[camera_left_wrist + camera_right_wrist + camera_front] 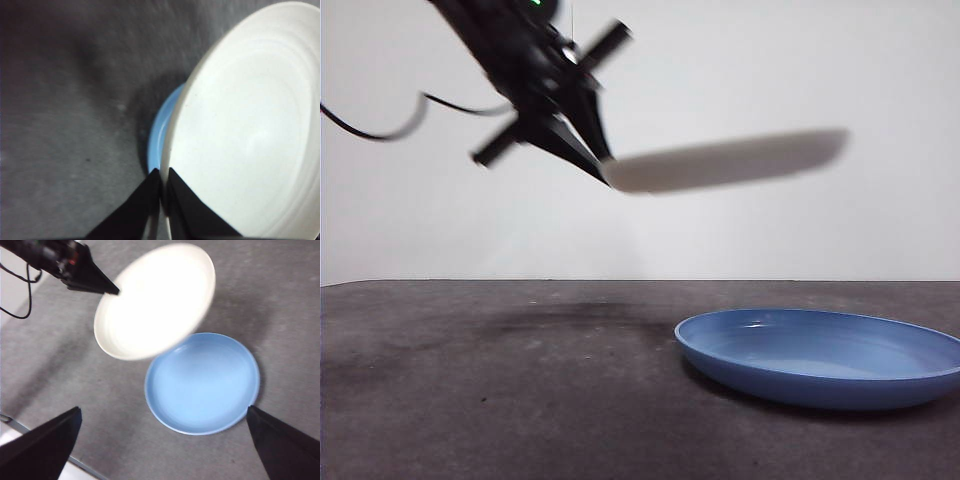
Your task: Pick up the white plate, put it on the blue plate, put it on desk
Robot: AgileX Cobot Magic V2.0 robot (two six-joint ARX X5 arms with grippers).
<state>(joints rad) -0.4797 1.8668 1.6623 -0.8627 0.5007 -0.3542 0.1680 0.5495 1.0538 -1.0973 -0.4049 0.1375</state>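
Cream-white, stiff, likely slippery, the white plate (730, 160) hung upper centre, rim pinched by the left gripper (603, 168); the right gripper (165, 440) waited, jaws spread.

Left gripper (603, 170) raised in the air, black jaws pinched on cream-white matte plate's (730, 160) rim. Right gripper (165, 440) higher up, jaws spread wide.

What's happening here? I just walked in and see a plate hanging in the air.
The left gripper is shut on the rim of the white plate and holds it in the air, partly over the blue plate, which lies on the desk. The right gripper hangs open above the blue plate, holding nothing.
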